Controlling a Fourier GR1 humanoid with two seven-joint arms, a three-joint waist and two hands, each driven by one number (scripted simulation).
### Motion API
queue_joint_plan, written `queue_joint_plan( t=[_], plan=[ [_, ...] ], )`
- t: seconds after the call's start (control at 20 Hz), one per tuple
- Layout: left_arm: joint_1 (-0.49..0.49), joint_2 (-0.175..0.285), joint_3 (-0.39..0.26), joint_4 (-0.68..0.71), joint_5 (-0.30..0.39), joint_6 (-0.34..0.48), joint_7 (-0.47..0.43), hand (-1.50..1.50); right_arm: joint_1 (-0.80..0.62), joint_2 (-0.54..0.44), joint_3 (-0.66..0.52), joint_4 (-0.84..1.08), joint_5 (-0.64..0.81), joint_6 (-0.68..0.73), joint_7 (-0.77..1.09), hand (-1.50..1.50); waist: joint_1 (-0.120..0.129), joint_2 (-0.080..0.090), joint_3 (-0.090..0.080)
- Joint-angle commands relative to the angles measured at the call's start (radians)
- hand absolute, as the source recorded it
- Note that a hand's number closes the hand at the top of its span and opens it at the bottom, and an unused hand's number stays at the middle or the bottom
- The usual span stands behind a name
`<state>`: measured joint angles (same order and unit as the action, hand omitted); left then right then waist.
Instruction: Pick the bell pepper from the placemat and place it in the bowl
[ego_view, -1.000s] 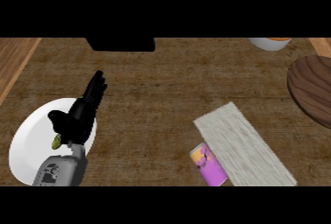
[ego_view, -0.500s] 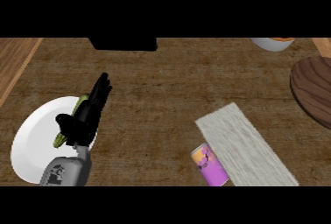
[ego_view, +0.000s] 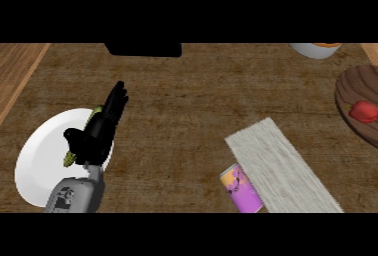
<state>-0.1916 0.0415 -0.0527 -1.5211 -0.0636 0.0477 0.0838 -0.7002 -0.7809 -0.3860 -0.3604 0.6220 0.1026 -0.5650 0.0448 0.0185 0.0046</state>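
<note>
Bell pepper: I see a red one on the round wooden board, and green slivers, lying in the white bowl at the bench's left; my left hand covers it, fingers straight and wide; placemat and purple package lie well right.

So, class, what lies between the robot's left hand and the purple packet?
Nothing stands there. In the head view, only bare brown wood stretches from the left hand to the purple packet beside the grey strip.
</note>
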Motion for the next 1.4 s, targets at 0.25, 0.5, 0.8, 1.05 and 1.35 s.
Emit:
queue_joint_plan(
  t=[0.25,0.5,0.8,1.05,1.35],
  plan=[
    [-0.018,-0.017,-0.009,0.026,-0.018,0.016,-0.009,0.0,-0.075,-0.038,-0.138,0.106,-0.139,0.094,-0.194,-1.5,-0.008,0.0,0.001],
    [0.018,0.004,-0.007,-0.036,-0.004,-0.004,0.031,0.0,-0.116,-0.088,-0.21,0.157,-0.205,0.12,-0.149,-1.5,-0.004,-0.004,0.0],
    [0.006,-0.026,-0.016,-0.011,-0.011,0.016,0.012,0.0,-0.091,-0.182,-0.256,0.215,-0.262,0.289,-0.106,-1.5,-0.01,-0.002,0.0],
    [0.014,-0.018,-0.017,-0.022,-0.023,0.02,-0.001,0.0,-0.019,-0.234,-0.293,0.229,-0.311,0.436,-0.146,-1.5,-0.014,-0.001,0.001],
    [0.028,0.026,0.025,-0.052,0.025,-0.025,0.031,0.0,0.067,-0.267,-0.303,0.212,-0.339,0.575,-0.199,-1.5,-0.019,-0.005,0.002]
  ],
)
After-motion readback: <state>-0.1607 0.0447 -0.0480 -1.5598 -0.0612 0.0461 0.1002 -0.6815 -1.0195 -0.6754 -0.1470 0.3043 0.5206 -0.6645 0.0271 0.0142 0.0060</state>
